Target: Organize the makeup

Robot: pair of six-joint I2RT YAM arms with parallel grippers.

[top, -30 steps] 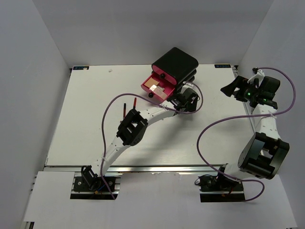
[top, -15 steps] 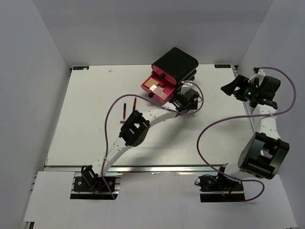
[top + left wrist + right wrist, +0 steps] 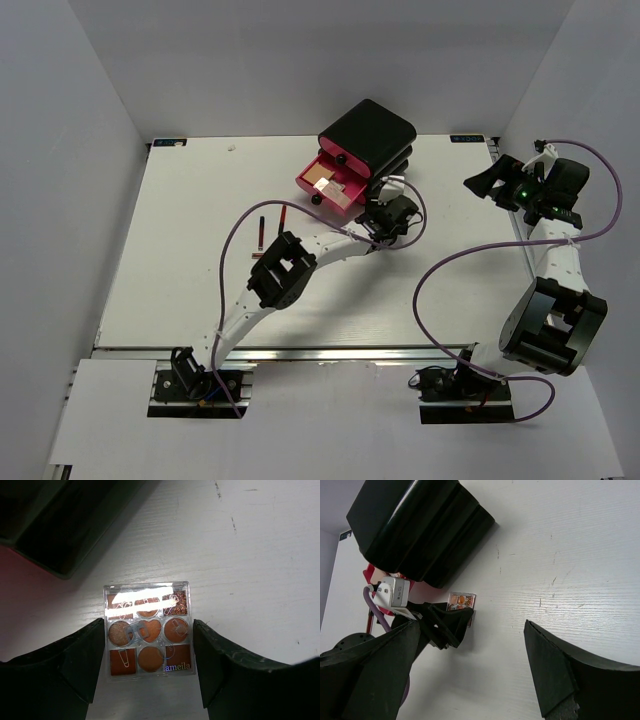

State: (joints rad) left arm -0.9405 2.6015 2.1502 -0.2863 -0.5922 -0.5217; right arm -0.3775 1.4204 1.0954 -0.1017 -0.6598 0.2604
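Note:
A clear square palette [image 3: 147,632] of brown-orange shades lies flat on the white table, just in front of the black drawer box [image 3: 60,520]. My left gripper [image 3: 148,650] straddles its near half, and both fingers [image 3: 75,665] meet its side edges. The right wrist view shows the palette [image 3: 462,601] poking out past that gripper [image 3: 447,625]. From above, the left gripper [image 3: 392,215] hides it. Two thin dark-red sticks [image 3: 262,232] lie on the table left of the left arm. My right gripper [image 3: 478,186] hovers open and empty at the far right.
The black box [image 3: 366,135] stands at the back centre with one pink drawer [image 3: 330,185] pulled out, beige items inside. Purple cables loop over both arms. Grey walls enclose the table [image 3: 180,290] on three sides.
The left gripper's jaws have narrowed from wide open onto the palette's sides, and the left arm has shifted slightly. The right arm has not moved.

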